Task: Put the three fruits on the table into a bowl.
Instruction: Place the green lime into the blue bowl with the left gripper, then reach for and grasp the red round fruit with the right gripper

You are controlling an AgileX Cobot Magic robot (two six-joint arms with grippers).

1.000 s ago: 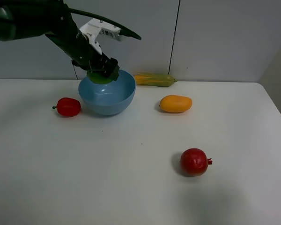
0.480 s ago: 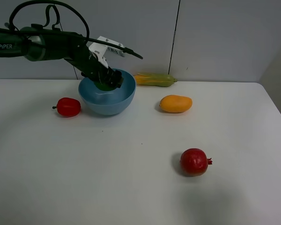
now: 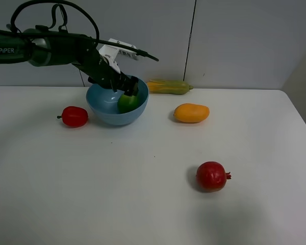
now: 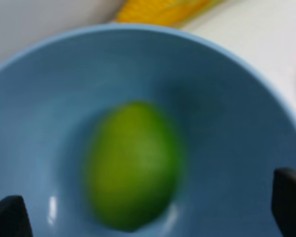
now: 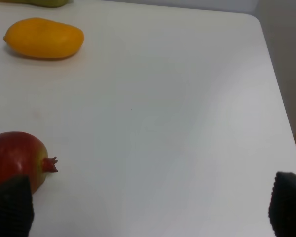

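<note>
The green lime (image 3: 126,102) lies loose inside the light-blue bowl (image 3: 111,116), towards its right side. My left gripper (image 3: 123,86) hangs open just above the bowl, holding nothing. In the left wrist view the lime (image 4: 133,165) rests on the bowl's inner wall (image 4: 227,98) between my spread fingertips (image 4: 8,217). The orange-yellow mango (image 3: 191,113) lies on the white table (image 3: 143,204) right of the bowl. The dark-red pomegranate (image 3: 211,176) lies nearer the front. My right gripper (image 5: 148,207) is open above the table beside the pomegranate (image 5: 15,158), with the mango (image 5: 43,38) farther off.
A small red pepper (image 3: 74,116) lies just left of the bowl. A yellow-green corn cob (image 3: 168,87) lies behind the bowl at the table's back edge, against the grey wall. The table's right edge shows in the right wrist view (image 5: 281,98).
My left gripper moved down over the bowl and opened. The lime left its jaws and now lies inside the bowl. The mango and pomegranate have not moved.
</note>
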